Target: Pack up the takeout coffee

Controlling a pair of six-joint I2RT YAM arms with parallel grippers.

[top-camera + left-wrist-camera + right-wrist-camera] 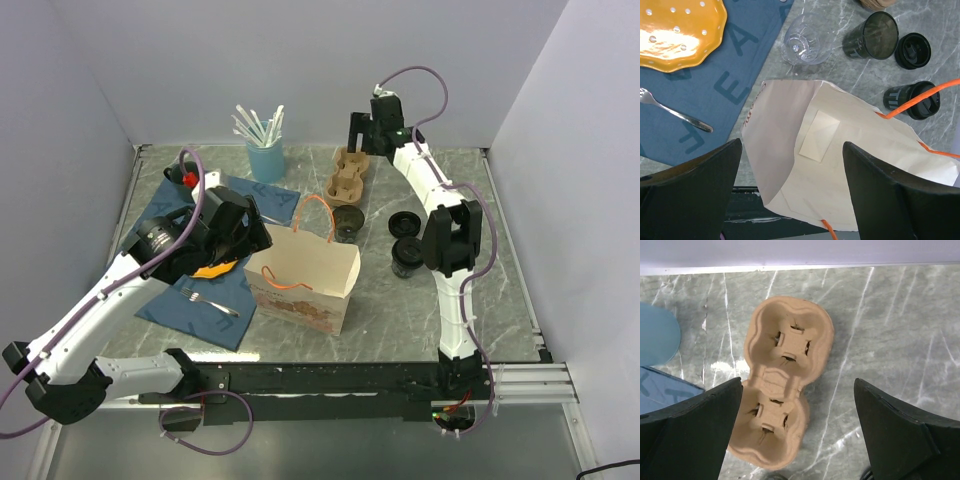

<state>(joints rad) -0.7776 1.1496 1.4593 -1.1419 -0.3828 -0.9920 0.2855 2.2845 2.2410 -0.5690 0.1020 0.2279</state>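
**Two open grippers, takeout cup outside the bag**

Nearest on the grey marbled table (400, 320) lies a dark blue cloth placemat (170, 300) at the left, bearing a silver metal fork (208, 300) and a wavy-edged orange plate (680, 35). Just right of the mat stands an open pale paper bag with orange cord handles (310, 285). The left gripper (790, 150) hangs over the bag's mouth, its jaws spread wide and holding nothing.

Right of the bag, apart from it, stands the small black disposable cup with a round black lid (407, 255), the takeout coffee. Just beyond it lies a second round black lid (405, 222); whether a cup sits under it cannot be told. Left of that is a dark open-topped cup (347, 222), with a clear drinking glass (805, 37) further left.

Farther back lies a brown moulded-pulp two-cup carrier (780, 385). The right gripper (797, 385) hovers above it, jaws fully apart and empty. At the far left stands a light blue tumbler of white straws (265, 155).
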